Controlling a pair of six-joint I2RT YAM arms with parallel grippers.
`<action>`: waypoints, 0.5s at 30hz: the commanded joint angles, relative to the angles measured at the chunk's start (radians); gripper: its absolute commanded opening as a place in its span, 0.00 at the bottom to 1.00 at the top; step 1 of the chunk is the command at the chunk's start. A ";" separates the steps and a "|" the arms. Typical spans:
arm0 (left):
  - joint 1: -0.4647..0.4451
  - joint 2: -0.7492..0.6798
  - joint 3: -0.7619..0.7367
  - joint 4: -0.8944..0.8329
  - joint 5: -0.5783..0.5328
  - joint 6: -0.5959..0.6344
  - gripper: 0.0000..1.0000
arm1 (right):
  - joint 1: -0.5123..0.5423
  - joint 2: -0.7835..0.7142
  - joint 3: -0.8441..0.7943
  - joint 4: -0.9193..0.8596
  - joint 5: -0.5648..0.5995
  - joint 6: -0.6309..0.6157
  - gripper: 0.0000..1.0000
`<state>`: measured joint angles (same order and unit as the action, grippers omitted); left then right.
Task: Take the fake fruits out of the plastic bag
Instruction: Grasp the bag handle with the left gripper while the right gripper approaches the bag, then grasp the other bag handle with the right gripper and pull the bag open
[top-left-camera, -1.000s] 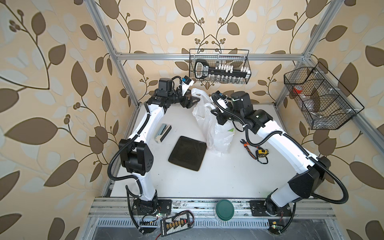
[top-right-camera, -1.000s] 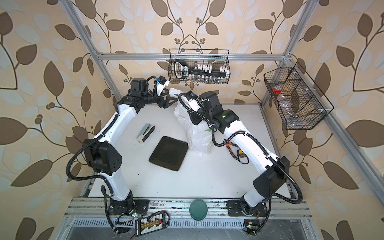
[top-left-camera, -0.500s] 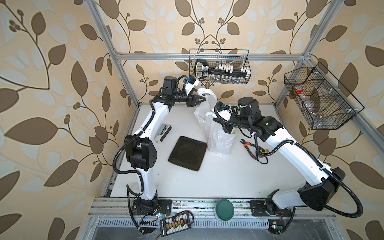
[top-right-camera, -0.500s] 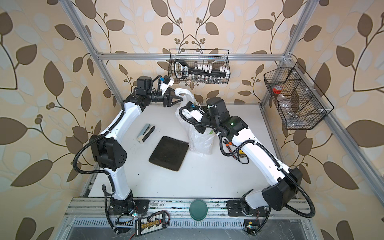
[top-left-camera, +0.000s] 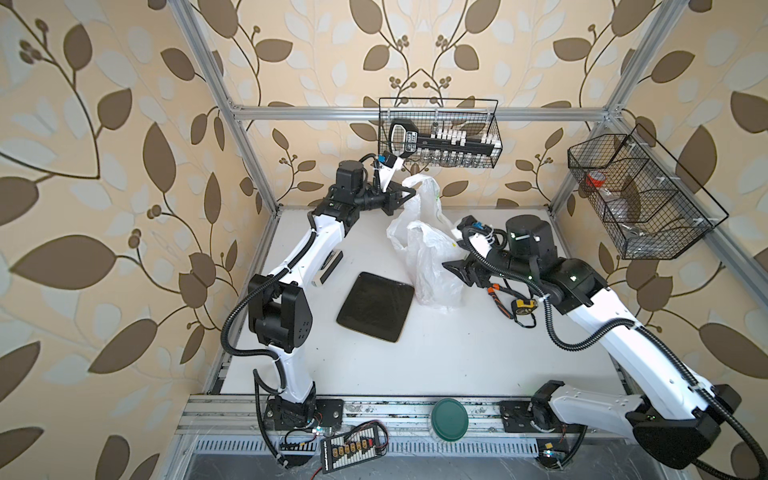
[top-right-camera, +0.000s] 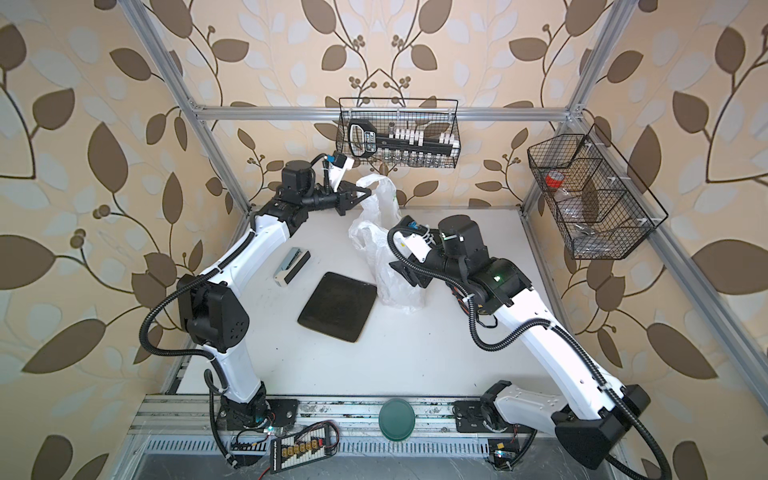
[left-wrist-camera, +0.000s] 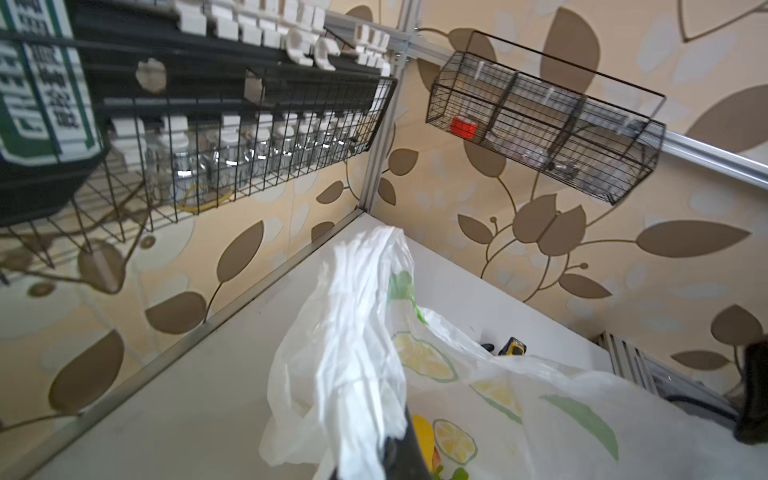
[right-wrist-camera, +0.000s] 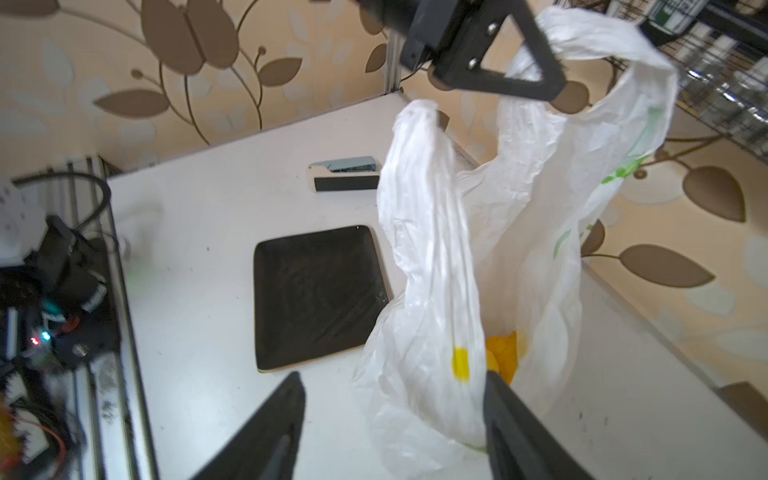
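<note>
**Bag held up by one handle, mouth gaping**

My left gripper (right-wrist-camera: 555, 89) is pinched tight on one handle loop (top-left-camera: 424, 185) of the plastic bag (top-left-camera: 432, 266), holding that loop up near the back wall. The bag is thin, crinkled and white, half see-through, and printed with pale lemon slices and green leaves, which show best in the left wrist view (left-wrist-camera: 419, 357). Its other handle loop (right-wrist-camera: 419, 137) stands free and sags forward, with nothing gripping it.

The bag's bottom rests on the white table (top-left-camera: 457, 357), just beside the right edge of the black plate (top-left-camera: 376, 307). Through the open mouth I can see something orange-yellow low inside, one of the fake fruits (right-wrist-camera: 505, 353); I cannot make out its shape or count the rest.

My right gripper (right-wrist-camera: 394, 376) has its fingers spread wide, well above the table beside the bag, with the bag's bulging side between them. I cannot tell whether either finger touches the plastic.
</note>
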<state>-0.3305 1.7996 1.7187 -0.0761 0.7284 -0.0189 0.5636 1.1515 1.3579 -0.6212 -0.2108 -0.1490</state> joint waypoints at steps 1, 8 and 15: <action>-0.065 -0.149 -0.084 0.085 -0.276 -0.163 0.00 | -0.001 -0.048 0.061 -0.040 0.082 0.423 0.74; -0.159 -0.295 -0.268 0.131 -0.502 -0.336 0.00 | -0.004 -0.058 0.154 -0.201 0.116 0.966 0.79; -0.211 -0.390 -0.356 0.133 -0.587 -0.427 0.00 | -0.089 0.013 0.130 -0.235 0.158 1.179 0.86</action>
<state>-0.5217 1.4689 1.3777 0.0105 0.2165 -0.3771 0.5079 1.1358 1.5040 -0.8051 -0.0906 0.8616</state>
